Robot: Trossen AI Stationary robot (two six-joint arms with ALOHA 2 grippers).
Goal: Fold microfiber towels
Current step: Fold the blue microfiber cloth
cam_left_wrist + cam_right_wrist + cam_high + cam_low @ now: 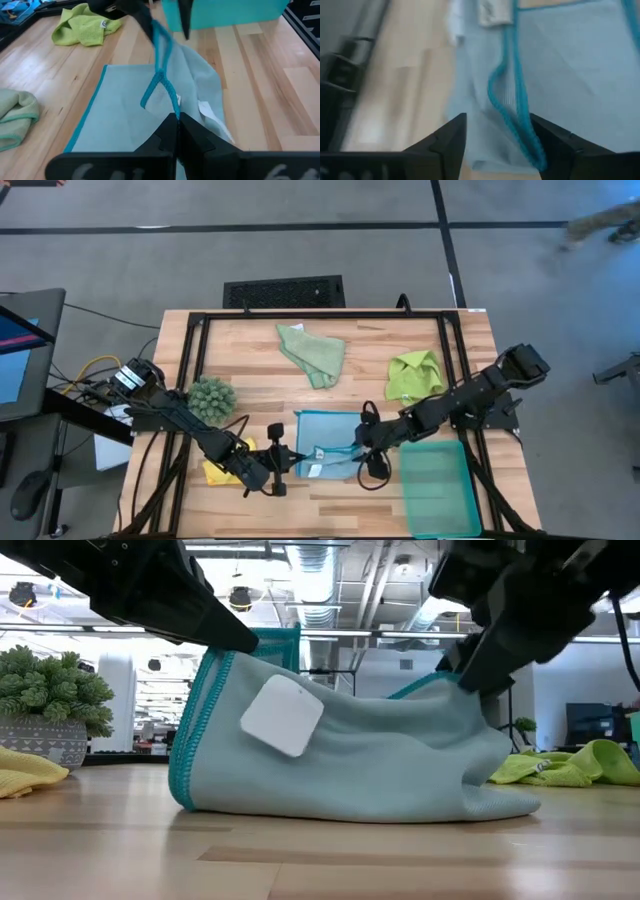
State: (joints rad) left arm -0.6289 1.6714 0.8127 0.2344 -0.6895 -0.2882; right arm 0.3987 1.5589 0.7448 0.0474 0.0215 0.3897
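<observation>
Centre frame: left claw (176, 120) clamped on the blue towel's (325, 442) edge, right claw (497, 131) apart beside it; the half-raised fold may slump if tension drops.

1. A wooden table (260, 375) with pale planks fills the middle of the high view; a black frame (190, 360) runs along its edges.
2. A dark-green spiky clump (211, 399) sits near the table's left side. In the low view it looks like a small potted plant in a grey pot.
3. A teal plastic tray (438, 485) lies at the table's front right corner.
4. A black floor vent (284, 291) lies on the grey floor just beyond the table's far edge.
5. A monitor (18, 350) stands to the left of the table, with yellow cables (85, 370) beside it.
</observation>
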